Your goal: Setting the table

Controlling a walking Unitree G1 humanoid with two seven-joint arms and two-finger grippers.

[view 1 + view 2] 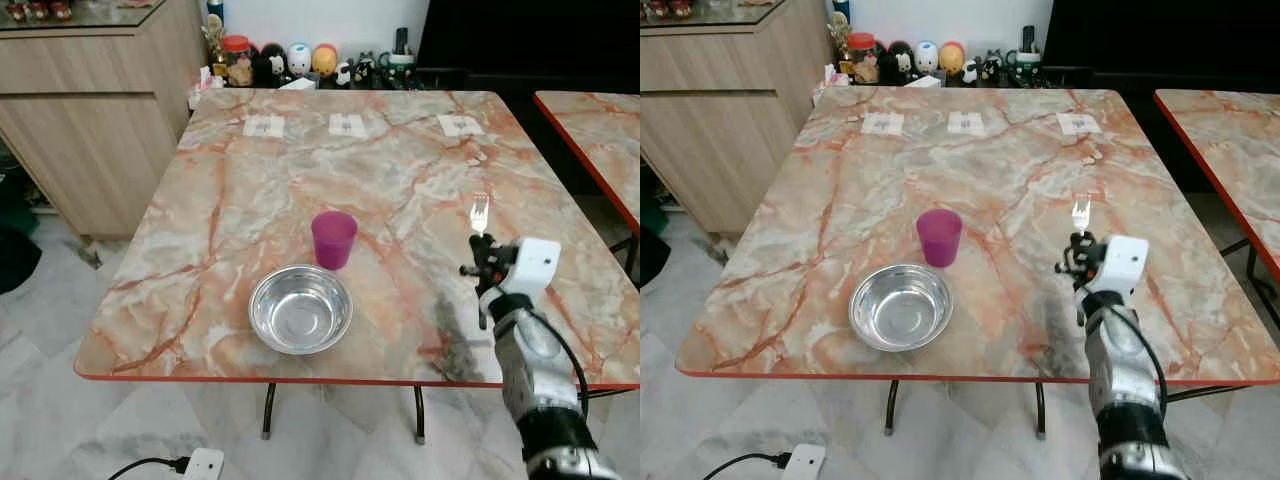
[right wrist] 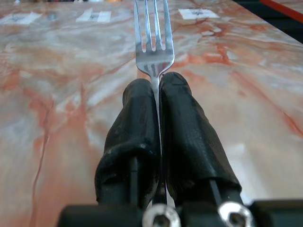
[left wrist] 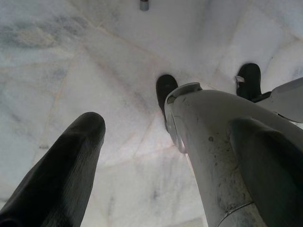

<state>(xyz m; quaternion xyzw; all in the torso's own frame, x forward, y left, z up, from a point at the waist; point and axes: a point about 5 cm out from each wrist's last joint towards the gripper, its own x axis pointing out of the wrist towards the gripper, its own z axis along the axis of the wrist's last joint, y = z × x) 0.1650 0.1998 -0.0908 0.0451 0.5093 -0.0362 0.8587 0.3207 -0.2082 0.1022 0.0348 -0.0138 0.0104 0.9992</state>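
Pale wooden cabinet [image 1: 95,110] stands left of the orange-veined marble table [image 1: 250,190], beside its far left corner. Left gripper [image 3: 142,156] hangs idle over the pale marble floor [image 3: 71,61], its black fingers [image 3: 66,170] spread apart. On the table, near the front edge, sits a round shiny steel bowl [image 1: 300,308]; just behind the bowl, close but apart, stands an upright magenta plastic cup [image 1: 333,239]. Along the table's far edge lie three small white paper slips [image 1: 346,124], and beyond that edge a row of small figurines [image 1: 300,60] lines the wall. Right of the bowl, the right gripper [image 1: 480,258] hovers above the table's front right part, its black fingers [image 2: 184,137] pressed together, pinching the handle of a silver metal fork [image 2: 152,33] whose tines point away toward the far edge. Further right stands a second marble table [image 1: 600,130]
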